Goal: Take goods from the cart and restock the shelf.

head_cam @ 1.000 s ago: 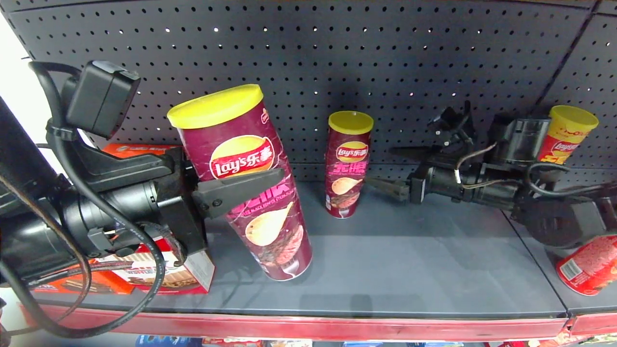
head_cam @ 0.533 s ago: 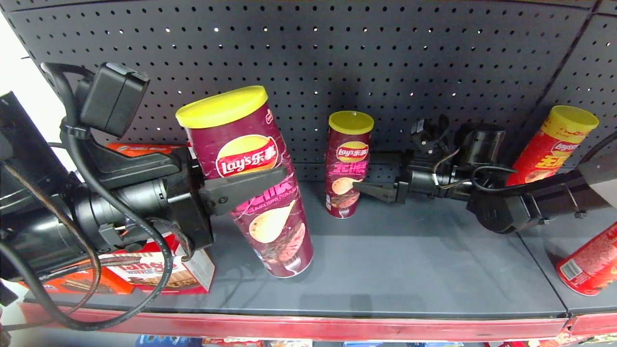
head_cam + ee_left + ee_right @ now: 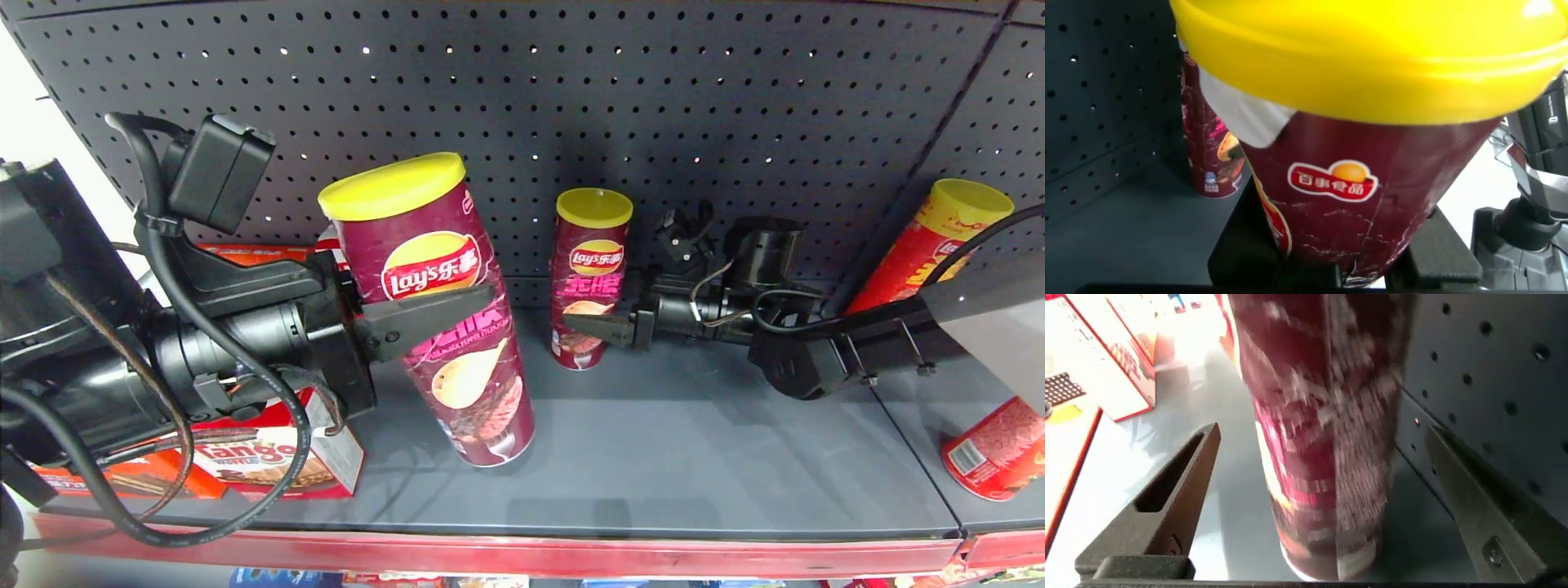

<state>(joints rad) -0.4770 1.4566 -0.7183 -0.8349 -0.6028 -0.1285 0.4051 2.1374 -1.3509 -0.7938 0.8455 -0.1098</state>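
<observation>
My left gripper is shut on a large maroon chip can with a yellow lid. The can leans, and its base is low over the grey shelf. Its lid looms close in the left wrist view. A second maroon can stands upright near the pegboard. My right gripper is open, one finger in front of this can and the other behind it. In the right wrist view both fingers flank that can without touching it.
Red and orange biscuit boxes lie under my left arm. A red can leans at the back right, and another lies on its side at the right edge. The shelf's red front lip runs below.
My right arm has swung left along the shelf until its open fingers straddle the standing can. My left gripper has carried the large can slightly right.
</observation>
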